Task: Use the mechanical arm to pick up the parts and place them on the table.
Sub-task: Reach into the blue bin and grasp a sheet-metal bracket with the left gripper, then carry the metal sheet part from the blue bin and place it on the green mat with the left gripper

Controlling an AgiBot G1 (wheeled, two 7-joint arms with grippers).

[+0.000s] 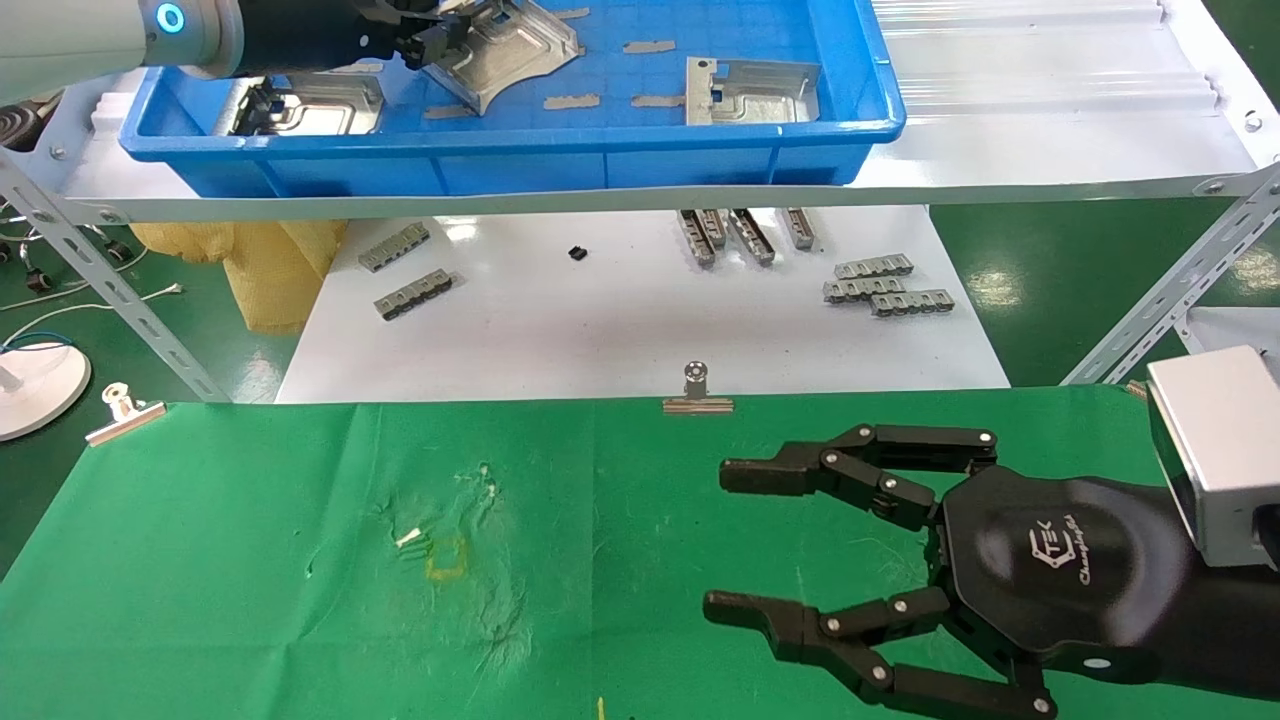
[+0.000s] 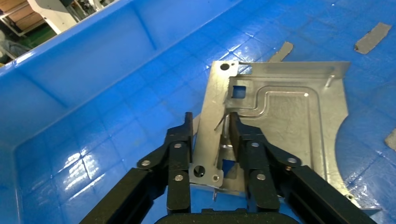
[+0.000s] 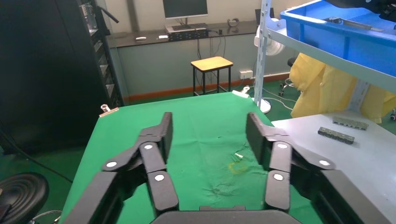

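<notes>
Left black two-finger gripper (image 2: pixel 210 140), closing on a silvery stamped plate (image 2: pixel 280 121), should lift level; right gripper (image 1: pixel 720 540) spread empty near the green table's (image 1: pixel 250 560) right edge.

Left arm, grey sleeve with a glowing blue ring, reaching across the top left corner of the head view. Left black multi-link two-finger gripper (image 2: pixel 211 128) with fingers (image 2: pixel 180 154) closing onto the edge of a flat silvery stamped sheet-metal plate (image 2: pixel 285 121). Right black multi-link gripper (image 1: pixel 725 540) with rounded palm and silver boxy wrist (image 1: pixel 1215 450) hovering near the right edge of the green cloth, fingers (image 1: pixel 800 470) spread wide apart.
</notes>
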